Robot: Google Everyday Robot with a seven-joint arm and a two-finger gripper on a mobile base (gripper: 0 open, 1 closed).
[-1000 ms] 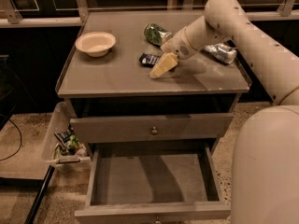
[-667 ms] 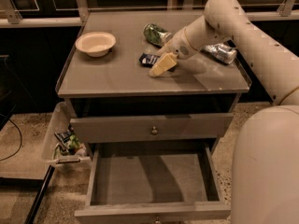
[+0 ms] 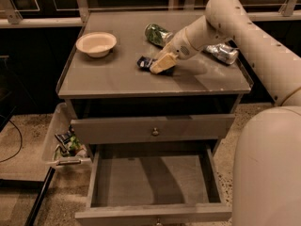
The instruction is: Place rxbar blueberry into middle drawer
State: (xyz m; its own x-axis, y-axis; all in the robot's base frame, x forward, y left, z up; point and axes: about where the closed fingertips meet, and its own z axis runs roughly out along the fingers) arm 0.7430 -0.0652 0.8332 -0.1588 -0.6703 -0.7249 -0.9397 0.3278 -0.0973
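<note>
1 hand (image 3: 161,65) sits low at the centre of the bench (image 3: 113,76), over one end of the rxbar blueberry (image 3: 144,62); its grip cannot be told. Below the bench, the middle drawer (image 3: 150,185) stands open.

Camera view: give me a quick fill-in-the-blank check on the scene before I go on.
The gripper is down at the rxbar blueberry, which lies on the ____ of the cabinet.
The middle drawer stands ____.
The upper drawer above it is ____.
The green can lies on its ____.
Missing words: top; open; shut; side.
</note>
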